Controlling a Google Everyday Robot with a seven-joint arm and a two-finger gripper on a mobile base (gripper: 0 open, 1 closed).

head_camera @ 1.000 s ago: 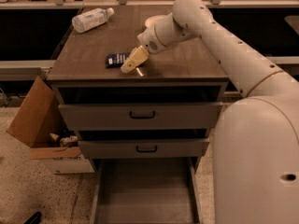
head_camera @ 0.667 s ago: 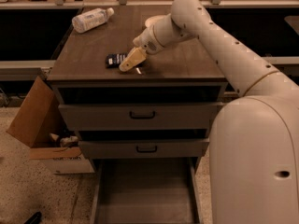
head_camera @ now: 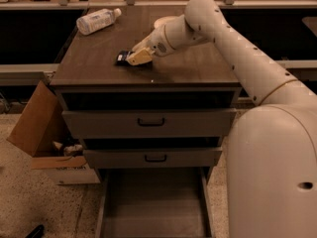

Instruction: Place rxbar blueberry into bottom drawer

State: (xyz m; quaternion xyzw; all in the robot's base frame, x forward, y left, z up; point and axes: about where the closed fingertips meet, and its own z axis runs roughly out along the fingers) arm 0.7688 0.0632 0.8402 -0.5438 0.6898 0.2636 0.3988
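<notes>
1. The rxbar blueberry (head_camera: pixel 123 57) is seen lying flat on the counter (head_camera: pixel 193 71), left of the middle and somewhat nearer the front edge than the back edge, away from every corner.
2. The hand (head_camera: pixel 137 57) is positioned low over the counter at the right end of the bar, at the tip of the arm (head_camera: pixel 237 58), which reaches in from beyond the right edge. The hand overlaps the end of the bar in this view. Whether it is open or closed, and whether the bar is gripped, cannot be told.
3. The bottom drawer (head_camera: pixel 153 207) is shown pulled well out below the front edge of the counter, with its plain floor exposed. No bar is seen in it.
4. The 2 upper drawers (head_camera: pixel 148 123) with black handles are seen above it, drawn out far less.
5. The task is judged to be at an early stage: the drawer is ready to receive the bar and the hand is at the bar, but the bar is not lifted off the counter.
6. What is left is judged to be most of the work: a firm grip is to be secured, the bar is to be raised, carried out past the front edge, lowered into the bottom drawer and released.
7. A clear plastic bottle (head_camera: pixel 96 21) is seen on its side near the back left corner, well apart from the bar, and a cardboard box (head_camera: pixel 34 125) stands on the floor beside the left edge. Neither is judged to lie in the path.
</notes>
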